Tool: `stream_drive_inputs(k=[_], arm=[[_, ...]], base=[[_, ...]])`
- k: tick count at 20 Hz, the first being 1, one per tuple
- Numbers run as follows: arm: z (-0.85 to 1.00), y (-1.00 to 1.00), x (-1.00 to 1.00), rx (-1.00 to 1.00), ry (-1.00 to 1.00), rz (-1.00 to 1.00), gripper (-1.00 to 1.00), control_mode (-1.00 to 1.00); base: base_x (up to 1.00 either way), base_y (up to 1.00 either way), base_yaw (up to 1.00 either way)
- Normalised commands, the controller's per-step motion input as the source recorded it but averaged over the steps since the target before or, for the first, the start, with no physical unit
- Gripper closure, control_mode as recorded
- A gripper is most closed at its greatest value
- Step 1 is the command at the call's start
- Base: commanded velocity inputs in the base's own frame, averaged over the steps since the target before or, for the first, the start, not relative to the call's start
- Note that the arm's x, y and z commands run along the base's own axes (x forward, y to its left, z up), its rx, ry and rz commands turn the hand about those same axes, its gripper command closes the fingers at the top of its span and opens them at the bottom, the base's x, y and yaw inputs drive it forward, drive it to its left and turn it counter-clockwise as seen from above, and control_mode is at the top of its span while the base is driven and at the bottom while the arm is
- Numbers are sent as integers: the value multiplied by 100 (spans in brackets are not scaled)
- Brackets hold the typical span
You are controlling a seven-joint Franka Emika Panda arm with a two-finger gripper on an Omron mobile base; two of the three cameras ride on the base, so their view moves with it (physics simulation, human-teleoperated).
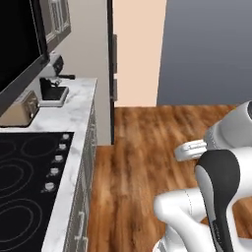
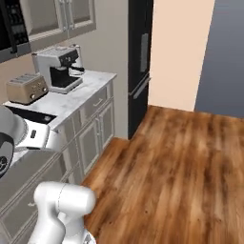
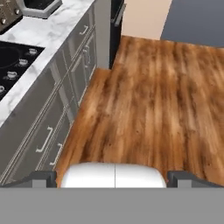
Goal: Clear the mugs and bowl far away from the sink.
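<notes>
The mugs, the bowl and the sink are out of view. My gripper [image 3: 113,177] hangs over the wooden floor [image 3: 148,96] beside the lower cabinets, pointing down and forward. Its two dark fingertips [image 3: 43,177] stand wide apart at the bottom of the hand view, open, with nothing between them. In the right base view the white hand [image 2: 38,134] sits at the left, level with the counter's edge.
A marble counter [image 1: 74,115] runs along the left with a black cooktop [image 1: 24,187], a toaster [image 2: 26,88] and a coffee machine [image 2: 62,69]. Grey cabinet drawers [image 3: 48,135] sit below it. A tall black fridge [image 2: 140,62] stands past the counter's end. Open floor lies to the right.
</notes>
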Motion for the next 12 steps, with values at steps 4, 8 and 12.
stream_drive_inputs(k=[4,8,12], arm=[[0,0,0,0,0,0,-100,100],[0,0,0,0,0,0,-100,100],[0,0,0,0,0,0,-100,100]], base=[[0,-23,-64],[0,-28,-67],[3,-27,-67]])
